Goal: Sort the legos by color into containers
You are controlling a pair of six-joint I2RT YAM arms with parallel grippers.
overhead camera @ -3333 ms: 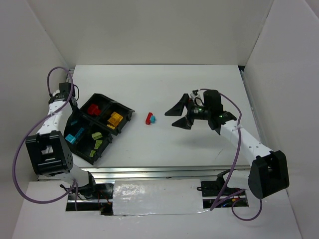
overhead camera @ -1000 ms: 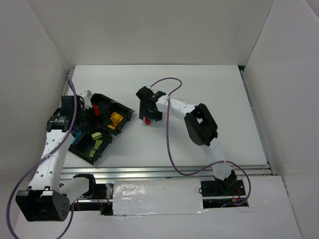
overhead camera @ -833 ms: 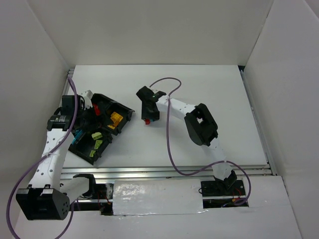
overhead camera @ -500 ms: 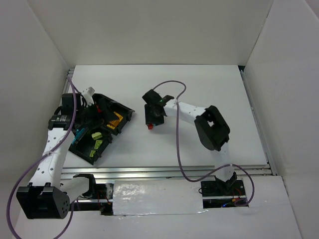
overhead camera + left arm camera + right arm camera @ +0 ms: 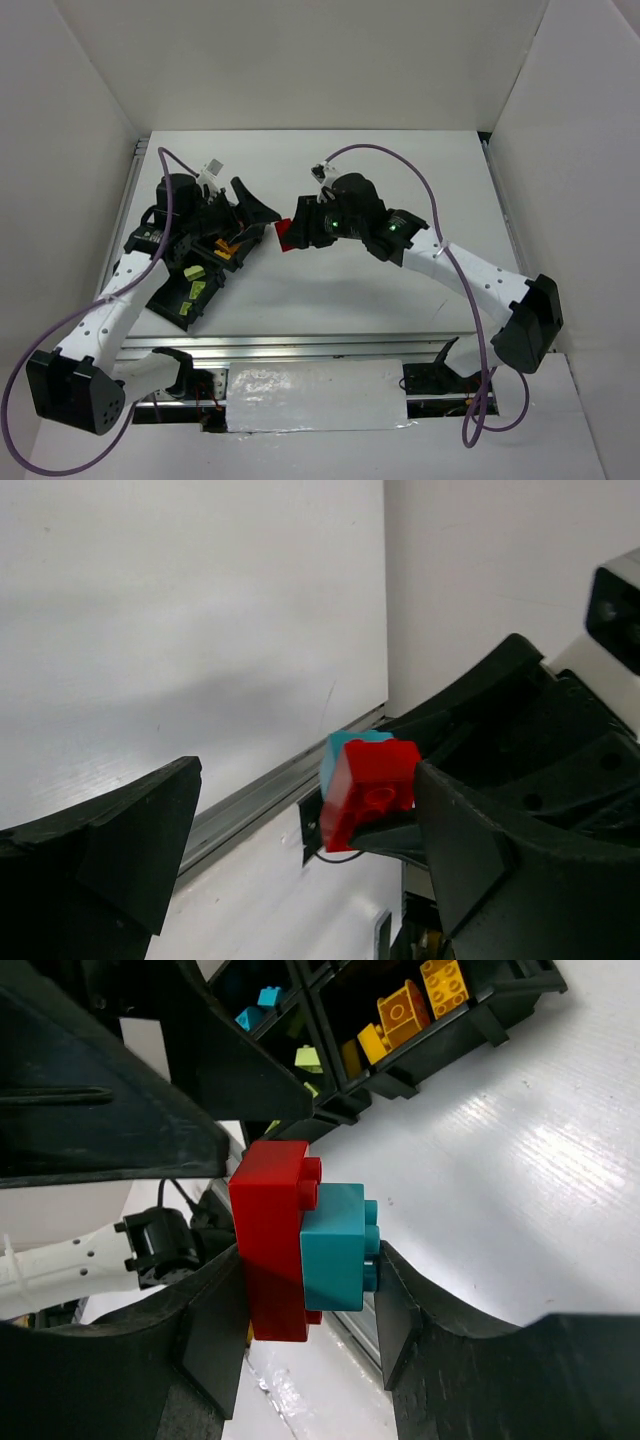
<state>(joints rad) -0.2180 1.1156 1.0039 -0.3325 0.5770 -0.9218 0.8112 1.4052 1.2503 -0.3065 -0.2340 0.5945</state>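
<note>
A red lego [image 5: 268, 1250] with a cyan lego [image 5: 335, 1245] stuck to its side hangs above the table, pinched between the fingers of my right gripper [image 5: 305, 1270]. In the top view the pair [image 5: 285, 233] is a red spot at the tip of the right gripper [image 5: 298, 230]. My left gripper [image 5: 265, 222] is wide open just left of it. The left wrist view has the red lego [image 5: 372, 790] between the spread fingers of the left gripper [image 5: 305, 780], touching neither. The black tray of containers [image 5: 188, 318] lies at the left.
The tray's compartments hold orange legos [image 5: 415, 1000], cyan legos [image 5: 258, 1005] and green legos [image 5: 196, 282]. My left arm covers part of the tray from above. White walls enclose the table on three sides, and a metal rail [image 5: 320, 345] runs along its near edge.
My right gripper closed on the joined red and cyan legos and lifted them off the table. My left gripper swung from over the tray toward the middle, up to the held pair.
</note>
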